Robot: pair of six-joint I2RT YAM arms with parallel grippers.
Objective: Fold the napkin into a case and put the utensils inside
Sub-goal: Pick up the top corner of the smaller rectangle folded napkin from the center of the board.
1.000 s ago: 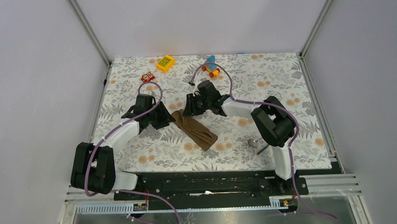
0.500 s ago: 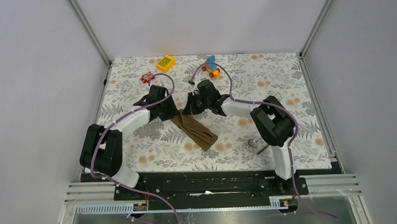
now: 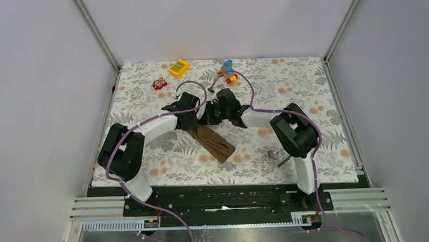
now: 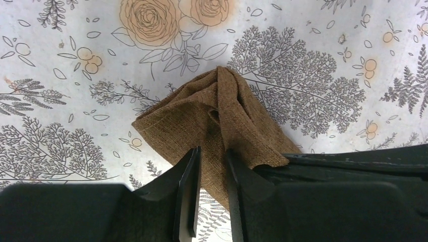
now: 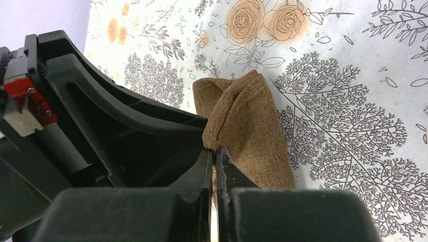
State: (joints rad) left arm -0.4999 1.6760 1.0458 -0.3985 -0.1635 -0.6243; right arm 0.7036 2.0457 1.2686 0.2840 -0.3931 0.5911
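Flowered cloth covers the surface (image 3: 319, 96), and both arms reach in over its middle. The left arm (image 3: 148, 127) bends in from one side and the right arm (image 3: 266, 116) elbows round from the other, wrists nearly meeting at the napkin's far end. The napkin (image 3: 216, 145) lies as a narrow brown strip, so the folding looks well on but unfinished. The spoon (image 3: 273, 153) and dark stick (image 3: 283, 161) lie apart from it, not yet inside. The right tool (image 5: 216, 151) is clenched on a raised fold. The left tool (image 4: 212, 154) straddles a cloth ridge, jaws narrowly apart; I cannot tell if it grips.
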